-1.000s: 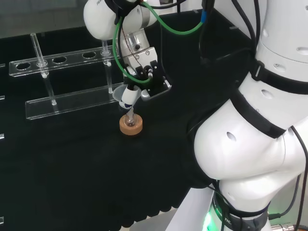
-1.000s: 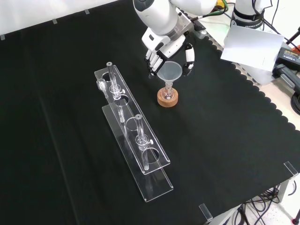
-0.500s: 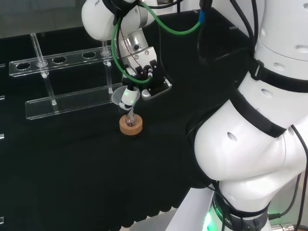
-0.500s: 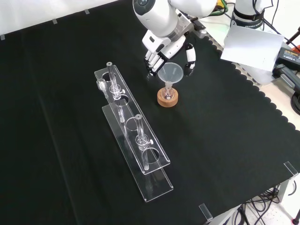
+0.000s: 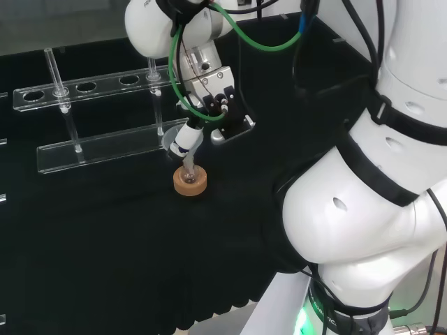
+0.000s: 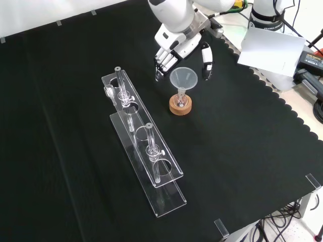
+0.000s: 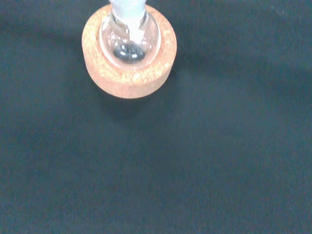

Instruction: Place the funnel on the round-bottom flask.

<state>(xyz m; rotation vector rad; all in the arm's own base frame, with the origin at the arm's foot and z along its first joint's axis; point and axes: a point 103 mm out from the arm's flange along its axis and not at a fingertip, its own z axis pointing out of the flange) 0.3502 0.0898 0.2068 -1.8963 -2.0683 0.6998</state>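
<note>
A clear conical funnel [image 6: 182,78] is seated stem-down in the neck of a small round glass flask [image 7: 129,36], which is cradled in a grainy cork ring [image 6: 180,106] on the black cloth [image 6: 242,151]. The hand [image 6: 174,50] is held above, fingers spread and straight, nothing grasped. A clear plastic rack [image 6: 144,146] is seen to the left in the front view.

Cloth-covered bench [image 6: 242,151]: cork ring [image 6: 180,107], clear rack [image 6: 146,146].
</note>
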